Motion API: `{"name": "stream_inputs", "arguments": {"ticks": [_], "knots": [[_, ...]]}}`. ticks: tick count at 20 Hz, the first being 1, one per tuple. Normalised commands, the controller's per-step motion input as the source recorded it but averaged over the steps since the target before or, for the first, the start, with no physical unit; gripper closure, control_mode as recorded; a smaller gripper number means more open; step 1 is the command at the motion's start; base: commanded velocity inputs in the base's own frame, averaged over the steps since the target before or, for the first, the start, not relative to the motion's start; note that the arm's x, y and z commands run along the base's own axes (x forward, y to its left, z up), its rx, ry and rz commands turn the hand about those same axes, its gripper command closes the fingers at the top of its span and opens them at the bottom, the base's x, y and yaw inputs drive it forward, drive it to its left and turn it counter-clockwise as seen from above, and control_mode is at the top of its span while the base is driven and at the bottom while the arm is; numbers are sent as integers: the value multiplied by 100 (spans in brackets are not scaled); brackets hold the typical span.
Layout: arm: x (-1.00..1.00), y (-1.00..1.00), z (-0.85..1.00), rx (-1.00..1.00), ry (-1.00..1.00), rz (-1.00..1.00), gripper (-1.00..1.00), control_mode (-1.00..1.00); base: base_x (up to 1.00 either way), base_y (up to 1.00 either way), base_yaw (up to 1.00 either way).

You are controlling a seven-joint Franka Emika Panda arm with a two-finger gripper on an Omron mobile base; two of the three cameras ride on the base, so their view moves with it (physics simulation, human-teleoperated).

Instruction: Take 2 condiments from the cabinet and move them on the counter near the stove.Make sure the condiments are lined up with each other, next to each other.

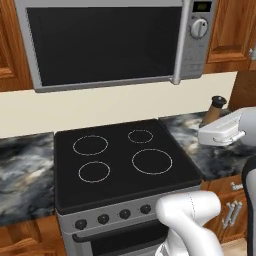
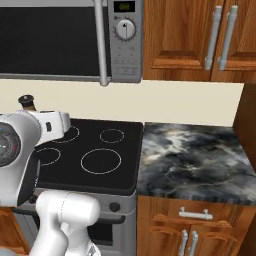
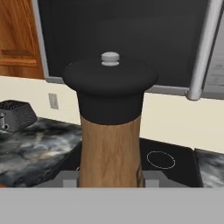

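Note:
A tan-brown shaker with a black cap, one of the condiments, stands upright between my fingertips. My gripper is shut on its lower body. From the left base the shaker leans slightly over the counter just right of the stove, near the back wall, with my gripper beside its base. Whether it touches the stone I cannot tell. From the right base its cap pokes up behind my hand. The cabinet's shelves are out of view.
A microwave hangs over the stove. Wooden wall cupboards with grey handles sit above the right counter. A dark wooden side panel ends that counter. A black toaster stands on the counter left of the stove.

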Motion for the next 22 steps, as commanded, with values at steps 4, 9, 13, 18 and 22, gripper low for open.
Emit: {"name": "stream_inputs", "arguments": {"ticks": [4,9,13,18,22], "knots": [[0,0,0,0,0,0,100,100,20,-46,0],[0,0,0,0,0,0,100,100,32,-12,0],[0,0,0,0,0,0,100,100,32,0,0],[0,0,0,0,0,0,100,100,25,0,0],[0,0,0,0,0,0,100,100,19,0,0]]}}
